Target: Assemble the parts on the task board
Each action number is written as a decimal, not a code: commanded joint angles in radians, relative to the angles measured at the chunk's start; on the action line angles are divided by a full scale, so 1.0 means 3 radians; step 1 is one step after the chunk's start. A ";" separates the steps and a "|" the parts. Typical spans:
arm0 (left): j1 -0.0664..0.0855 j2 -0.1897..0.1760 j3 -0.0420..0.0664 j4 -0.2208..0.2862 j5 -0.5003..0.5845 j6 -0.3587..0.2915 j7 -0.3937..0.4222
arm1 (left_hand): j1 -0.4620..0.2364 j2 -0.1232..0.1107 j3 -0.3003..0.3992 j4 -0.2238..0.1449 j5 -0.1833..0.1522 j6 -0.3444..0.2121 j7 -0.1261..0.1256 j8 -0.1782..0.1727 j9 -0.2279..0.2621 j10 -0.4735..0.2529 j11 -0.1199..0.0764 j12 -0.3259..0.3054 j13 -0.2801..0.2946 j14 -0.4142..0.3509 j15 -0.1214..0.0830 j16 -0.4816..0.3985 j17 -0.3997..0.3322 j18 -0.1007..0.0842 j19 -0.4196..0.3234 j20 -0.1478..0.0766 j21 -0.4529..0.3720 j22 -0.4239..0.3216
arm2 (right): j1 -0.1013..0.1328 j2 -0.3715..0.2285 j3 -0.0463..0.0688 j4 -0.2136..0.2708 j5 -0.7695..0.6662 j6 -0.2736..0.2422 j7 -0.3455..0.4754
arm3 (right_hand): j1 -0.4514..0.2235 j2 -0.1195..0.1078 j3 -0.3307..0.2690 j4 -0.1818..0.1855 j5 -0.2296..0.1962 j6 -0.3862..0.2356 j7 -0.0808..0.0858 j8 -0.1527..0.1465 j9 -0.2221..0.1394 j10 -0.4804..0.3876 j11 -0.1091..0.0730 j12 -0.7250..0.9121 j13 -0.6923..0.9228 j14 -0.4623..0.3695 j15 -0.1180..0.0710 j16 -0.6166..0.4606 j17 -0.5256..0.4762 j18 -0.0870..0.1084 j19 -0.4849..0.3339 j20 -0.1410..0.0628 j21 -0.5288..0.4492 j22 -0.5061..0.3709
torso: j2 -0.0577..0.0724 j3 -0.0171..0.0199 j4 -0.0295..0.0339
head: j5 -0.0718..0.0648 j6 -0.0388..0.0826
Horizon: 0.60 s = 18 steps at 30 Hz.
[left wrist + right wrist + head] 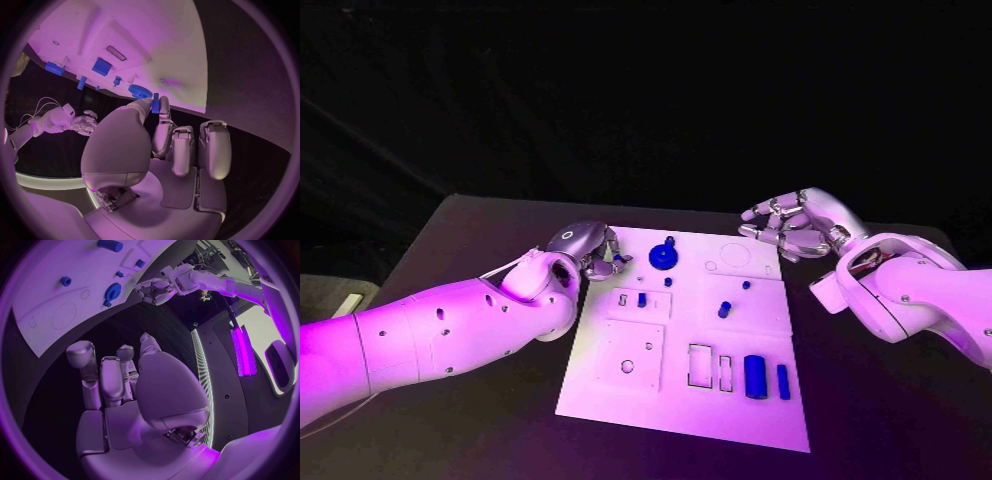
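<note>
Head view: the white task board [678, 400] lies in the middle of the black table [473, 225]. A blue gear [664, 256] sits near the board's far edge, and a large blue block [756, 375] and a slimmer bar [783, 381] stand near its near right corner. The left hand [593, 250] hovers over the board's far left corner, the right hand [798, 225] hovers off its far right corner, fingers curled.

Left wrist view: the left hand's fingers [187, 150] are curled with gaps between them, thumb and a fingertip pinching a small blue part [155, 103] just beside the gear [140, 92].

Right wrist view: the right hand [134, 390] holds nothing, its fingers [100, 380] curled inward, above the table beside the board [56, 295].
</note>
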 commanded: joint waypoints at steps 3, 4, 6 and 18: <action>-0.0015 0.0045 0.0001 -0.0058 -0.0084 0.0112 0.0016 | 0.0033 -0.0015 0.0071 -0.0040 0.0008 -0.0010 -0.0017 0.0012 -0.0007 -0.0031 0.0000 -0.0020 -0.0015 0.0345 0.0010 0.0022 0.0876 -0.0062 0.0209 -0.0003 -0.0008 0.0643 | -0.0005 0.0004 0.0000 0.0003 -0.0013 0.0025 0.0034 | -0.0014 0.0021 -0.0026 0.0004 0.0019 -0.0033 -0.0001 0.0016 0.0006 -0.0033 -0.0003 0.0014 -0.0009 -0.0001 0.0000 -0.0027 -0.0007 0.0070 0.0016 -0.0007 -0.0020 -0.0007 | -0.0001 -0.0001 -0.0001 | -0.0005 0.0004; -0.0019 0.0050 0.0001 -0.0065 -0.0085 0.0113 0.0016 | 0.0033 -0.0015 0.0071 -0.0040 0.0008 -0.0010 -0.0017 0.0012 -0.0007 -0.0031 0.0000 -0.0020 -0.0015 0.0345 0.0010 0.0022 0.0876 -0.0062 0.0209 -0.0003 -0.0008 0.0643 | -0.0005 0.0004 0.0000 0.0003 -0.0013 0.0025 0.0035 | -0.0014 0.0021 -0.0026 0.0004 0.0019 -0.0033 -0.0001 0.0016 0.0006 -0.0033 -0.0003 0.0014 -0.0009 -0.0001 0.0000 -0.0027 -0.0007 0.0070 0.0016 -0.0007 -0.0020 -0.0007 | -0.0002 0.0000 0.0001 | -0.0007 0.0007; -0.0031 0.0062 0.0000 -0.0084 -0.0086 0.0118 0.0013 | 0.0030 -0.0029 0.0068 -0.0029 0.0007 -0.0014 -0.0017 0.0011 -0.0010 -0.0038 0.0000 -0.0030 -0.0027 0.0345 0.0010 0.0022 0.0876 -0.0060 0.0206 -0.0002 -0.0013 0.0638 | -0.0006 0.0003 0.0000 0.0004 -0.0013 0.0025 0.0036 | -0.0014 0.0021 -0.0026 0.0004 0.0019 -0.0033 -0.0001 0.0016 0.0006 -0.0033 -0.0003 0.0014 -0.0009 -0.0001 0.0000 -0.0027 -0.0007 0.0070 0.0016 -0.0007 -0.0020 -0.0007 | -0.0002 0.0001 0.0002 | -0.0009 0.0011; -0.0069 0.0079 0.0001 -0.0123 -0.0086 0.0109 -0.0045 | -0.0059 -0.0105 -0.0016 0.0070 -0.0001 -0.0031 -0.0003 0.0003 -0.0038 -0.0105 0.0012 -0.0114 -0.0133 0.0345 0.0018 0.0022 0.0876 -0.0048 0.0179 0.0005 -0.0048 0.0597 | -0.0008 -0.0004 0.0000 0.0006 -0.0013 0.0025 0.0034 | -0.0014 0.0021 -0.0026 0.0004 0.0019 -0.0033 -0.0001 0.0016 0.0006 -0.0033 -0.0003 0.0014 -0.0009 -0.0001 0.0000 -0.0027 -0.0007 0.0070 0.0016 -0.0007 -0.0020 -0.0007 | -0.0003 0.0004 0.0002 | -0.0015 0.0019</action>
